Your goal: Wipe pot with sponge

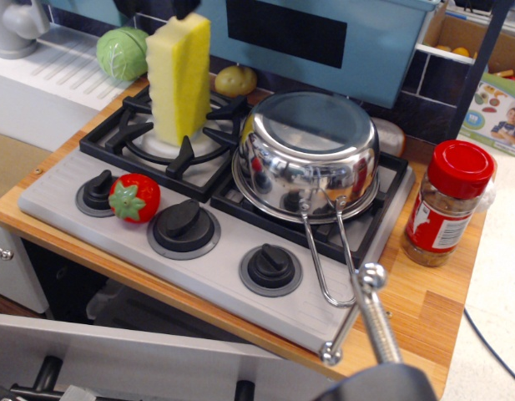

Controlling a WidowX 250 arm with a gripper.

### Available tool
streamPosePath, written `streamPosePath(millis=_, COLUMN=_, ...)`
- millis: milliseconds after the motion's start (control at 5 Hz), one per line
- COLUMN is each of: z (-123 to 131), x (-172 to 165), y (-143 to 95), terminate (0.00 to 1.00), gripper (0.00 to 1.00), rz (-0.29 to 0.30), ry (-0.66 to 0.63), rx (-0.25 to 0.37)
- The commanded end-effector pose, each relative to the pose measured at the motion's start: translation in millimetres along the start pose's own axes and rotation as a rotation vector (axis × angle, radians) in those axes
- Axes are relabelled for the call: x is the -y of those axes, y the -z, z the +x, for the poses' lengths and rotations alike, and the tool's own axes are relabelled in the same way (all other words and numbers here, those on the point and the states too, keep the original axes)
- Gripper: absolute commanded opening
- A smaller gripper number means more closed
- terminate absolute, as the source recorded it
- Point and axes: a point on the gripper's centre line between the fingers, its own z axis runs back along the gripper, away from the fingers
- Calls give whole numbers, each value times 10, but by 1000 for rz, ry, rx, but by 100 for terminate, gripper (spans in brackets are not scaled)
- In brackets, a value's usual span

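Observation:
The shiny steel pot [307, 159] sits on the right burner, seemingly bottom up, with its thin wire handle [330, 259] pointing to the front edge. The tall yellow sponge [180, 77] stands upright on the left burner, apart from the pot. Only the two dark tips of my gripper [159, 7] show at the top edge, just above the sponge's top. They stand apart and hold nothing.
A red strawberry toy [134, 198] lies by the left knob. A green cabbage [122, 52] and a potato [235, 80] lie behind the stove. A red-capped spice jar [447, 205] stands at the right. A metal rod [374, 317] crosses the foreground.

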Motion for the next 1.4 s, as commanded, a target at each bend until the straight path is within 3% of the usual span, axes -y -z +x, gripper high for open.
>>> streamPosePath(millis=0, z=100, x=71, y=116, terminate=0, gripper=100, rz=58, ry=25, rx=72)
streamPosePath(millis=200, z=135, x=44, y=223, terminate=0, gripper=100, rz=80, ry=13, rx=63)
streamPosePath(millis=400, z=105, x=77, y=162, terminate=0, gripper=0, rz=74, ry=-3, rx=79)
streamPosePath(millis=600, z=64, x=225, y=5, terminate=0, gripper=0, rz=57, ry=-6, rx=102)
streamPosePath(millis=800, z=-47, x=543, y=-355, terminate=0, gripper=0, rz=9, ry=-2, rx=112)
streamPosePath(millis=1000, z=-94, x=765, y=-482, terminate=0, gripper=0, rz=5, ry=-11, rx=134)
streamPosePath(millis=1200, z=-81, x=1005, y=-332, terminate=0, gripper=0, rz=66, ry=-7, rx=156)
